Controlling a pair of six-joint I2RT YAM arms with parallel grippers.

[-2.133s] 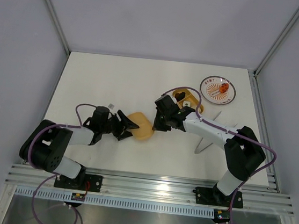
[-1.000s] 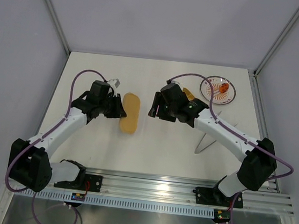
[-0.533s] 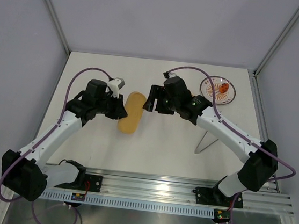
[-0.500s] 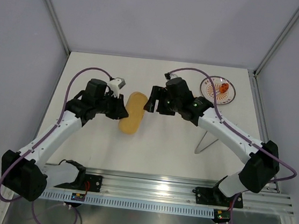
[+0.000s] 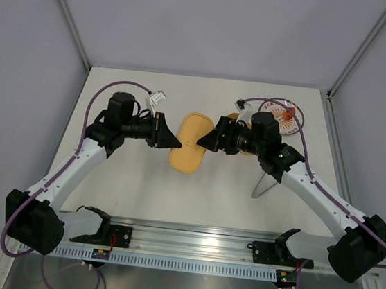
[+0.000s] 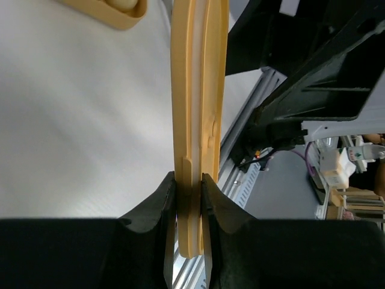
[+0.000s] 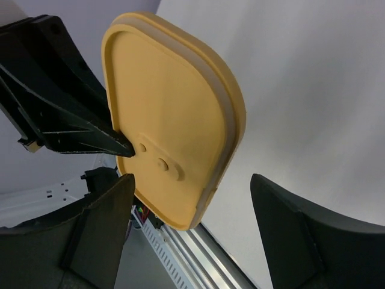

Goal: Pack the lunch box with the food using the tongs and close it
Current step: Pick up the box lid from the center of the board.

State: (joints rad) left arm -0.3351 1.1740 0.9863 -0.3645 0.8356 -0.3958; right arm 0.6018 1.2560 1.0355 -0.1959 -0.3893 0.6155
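The left gripper (image 6: 187,208) is closed tight on the flat mustard-orange oval plastic lid (image 6: 198,90). Its two black fingers (image 6: 165,211) press the lid's rim from either side. In the left wrist view the lid stands edge-on, rising straight up out of the grip. From above, the lid (image 5: 192,143) hangs in the air over the middle of the white table (image 5: 126,179), with the left gripper (image 5: 168,137) at its left edge. The right gripper (image 5: 206,140) faces it from the other side, and the two arms meet nose to nose across the lid. The right gripper (image 7: 191,232) stands wide open and holds nothing. In its own wrist view the lid (image 7: 174,120) shows its broad face (two small round studs near the lower part), and the lid's lower end sits in the gap between the spread black fingers (image 7: 102,235), touching neither. Behind the right arm, only a sliver of the mustard-orange oval plastic lunch box (image 5: 233,115) shows from above. A corner of it (image 6: 117,15) also appears at the top of the left wrist view, lying on the table with something pale and rounded inside, too cropped to identify. Just to the right of the box is the small round white patterned plate (image 5: 269,122), with a small orange-red piece (image 5: 289,114) on it. The thin silver metal tongs (image 5: 264,184) lie on the table under the right forearm, well apart from both grippers.
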